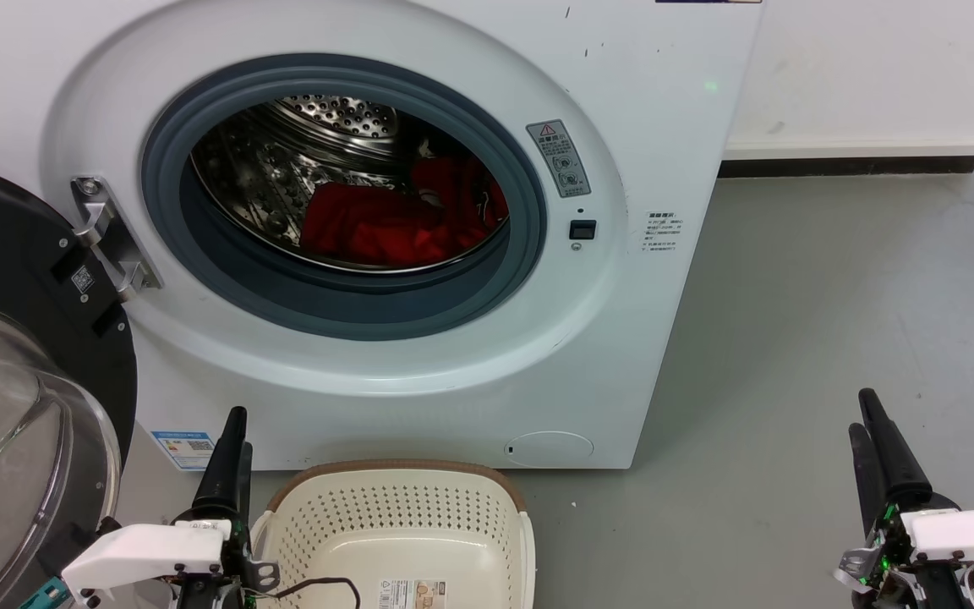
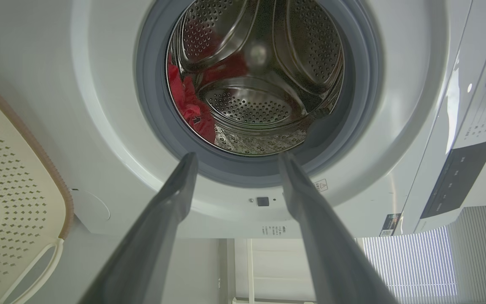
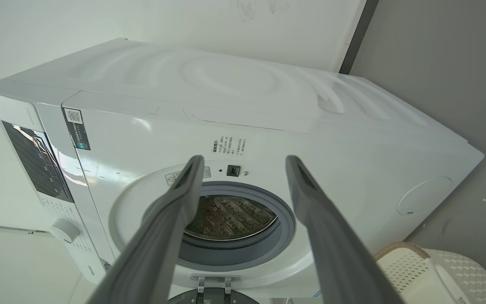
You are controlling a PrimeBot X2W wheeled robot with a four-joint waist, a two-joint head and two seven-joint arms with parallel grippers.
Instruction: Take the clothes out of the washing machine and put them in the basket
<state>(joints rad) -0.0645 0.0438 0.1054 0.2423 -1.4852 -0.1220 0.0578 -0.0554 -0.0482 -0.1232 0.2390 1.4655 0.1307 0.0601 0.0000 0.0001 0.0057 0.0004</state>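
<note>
- My left gripper point(image 1: 238, 429) sits at the lower left of the head view, its two long dark fingers pointing up toward the machine. In the left wrist view those fingers point(image 2: 163, 223) stand wide apart with nothing between them, so it is open and empty.
- My right gripper point(image 1: 861, 411) is at the lower right, over the plain grey floor point(image 1: 791, 338) and well apart from the machine. The right wrist view shows its fingers point(image 3: 331, 236) spread as well, gripping nothing.
- The large white front-loading washing machine point(image 1: 664, 127) stands before me. Its black-rimmed glass door point(image 1: 22, 406) is swung wide open on my left.
- Inside the round grey rubber gasket point(image 1: 352, 317), the perforated steel drum point(image 1: 284, 169) holds the clothes point(image 1: 377, 224). They are a rumpled bright red heap at the bottom of the drum, toward its right side.
- A small pale patch shows near the top of the heap, and I cannot tell one garment from the other.
- The small cream plastic basket point(image 1: 394, 516), with perforated sides and a brown woven-look rim, stands on the floor just in front of the machine, below the opening. It is between my two grippers and just beside the left one.
</note>
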